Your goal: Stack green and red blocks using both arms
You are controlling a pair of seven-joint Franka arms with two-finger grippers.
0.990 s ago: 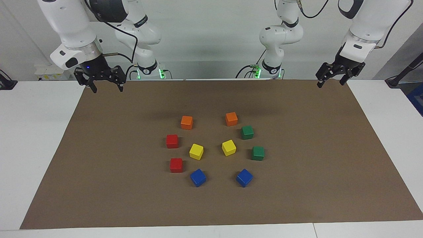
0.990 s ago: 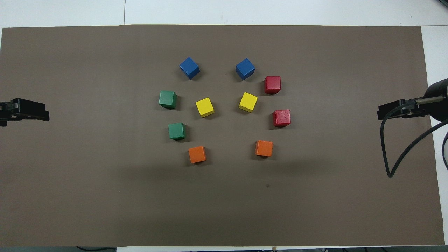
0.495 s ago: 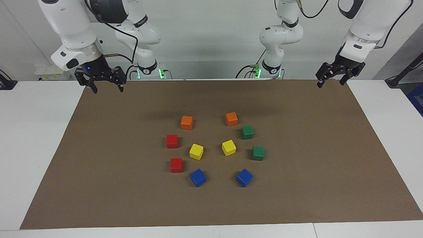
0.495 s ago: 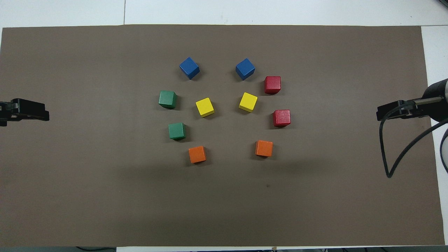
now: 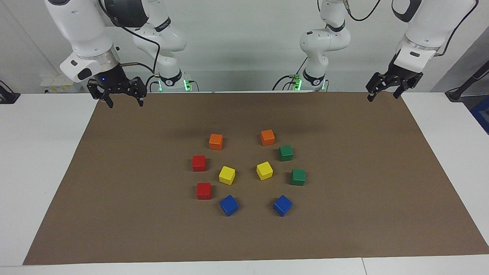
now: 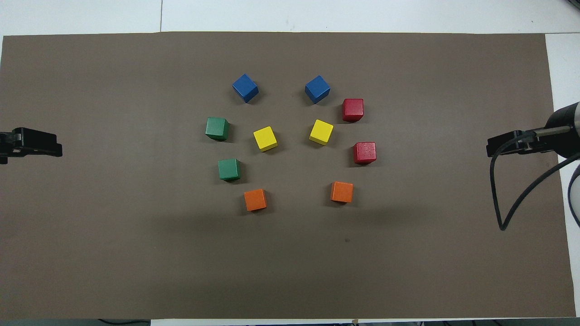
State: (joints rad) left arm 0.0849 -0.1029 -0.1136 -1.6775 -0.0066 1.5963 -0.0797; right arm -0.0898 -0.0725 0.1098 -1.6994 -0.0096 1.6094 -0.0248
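Brown mat (image 5: 344, 214) bears matte green blocks (image 5: 285, 152) and red blocks (image 5: 199, 163); left gripper (image 5: 383, 94) and right gripper (image 5: 125, 100) gape, empty.

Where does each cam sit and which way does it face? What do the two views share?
Facing view: high, across the table, looking at the robots; both white arms show in part, right gripper and left gripper open, raised over the brown mat.
Overhead view: high above the robots' end, looking steeply down; only the left gripper and right gripper tips show at the edges.
Shared: the mat and all ten cubes, half a turn apart, e.g. green blocks and red blocks.
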